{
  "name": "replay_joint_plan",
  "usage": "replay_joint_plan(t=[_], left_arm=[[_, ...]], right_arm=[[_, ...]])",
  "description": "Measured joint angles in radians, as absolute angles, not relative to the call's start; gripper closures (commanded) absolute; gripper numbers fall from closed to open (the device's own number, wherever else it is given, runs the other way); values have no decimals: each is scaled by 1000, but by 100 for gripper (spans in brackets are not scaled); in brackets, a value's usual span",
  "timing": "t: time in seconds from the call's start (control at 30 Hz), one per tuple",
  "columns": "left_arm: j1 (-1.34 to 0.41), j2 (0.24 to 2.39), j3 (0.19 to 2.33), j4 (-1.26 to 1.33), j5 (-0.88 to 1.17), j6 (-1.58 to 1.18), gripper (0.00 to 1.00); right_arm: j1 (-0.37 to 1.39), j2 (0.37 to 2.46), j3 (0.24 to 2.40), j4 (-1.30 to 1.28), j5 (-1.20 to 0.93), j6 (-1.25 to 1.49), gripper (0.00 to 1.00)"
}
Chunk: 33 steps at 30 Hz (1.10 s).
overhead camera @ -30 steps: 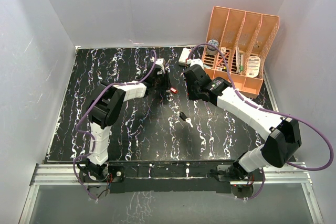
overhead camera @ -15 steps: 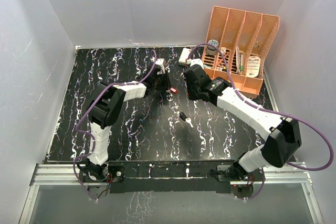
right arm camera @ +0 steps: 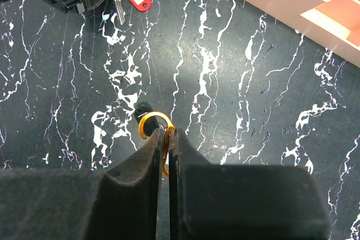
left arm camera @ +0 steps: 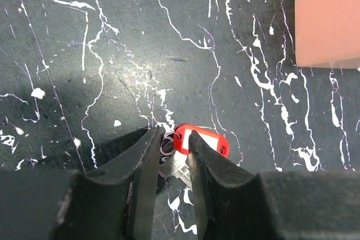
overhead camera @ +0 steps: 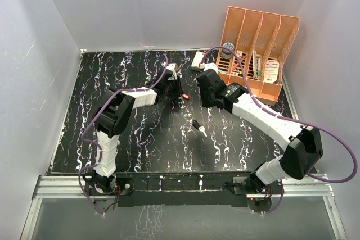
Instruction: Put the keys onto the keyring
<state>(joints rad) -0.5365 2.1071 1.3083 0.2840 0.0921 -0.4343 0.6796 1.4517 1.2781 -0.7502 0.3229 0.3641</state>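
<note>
One thin, gapped orange keyring (right arm camera: 152, 117) sits in right pincer (right arm camera: 167, 132).

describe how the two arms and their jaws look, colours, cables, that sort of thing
Both the left arm and right arm alternate white link shells with chunky black joint housings. A purple cable loops loosely along each, from base to wrist. The jaws are matte black, flat-sided wedges that taper toward the tips, seen close in the wrist views. No sleeves are visible.
</note>
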Motion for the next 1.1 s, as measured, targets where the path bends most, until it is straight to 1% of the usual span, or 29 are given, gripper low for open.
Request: replay_joint_plan(t=[0.4,0.9,1.1], left_arm=[[-537,2117,1308,291,94,-435,78],[-537,2118,1306,284,94,-438,92],[-537,2118,1303,286,94,-438,95]], right_arm=[[680,1452,1278,-749,323,364,100],[680,1452,1278,-748,323,364,100],[680,1452,1278,-748,325,364,100]])
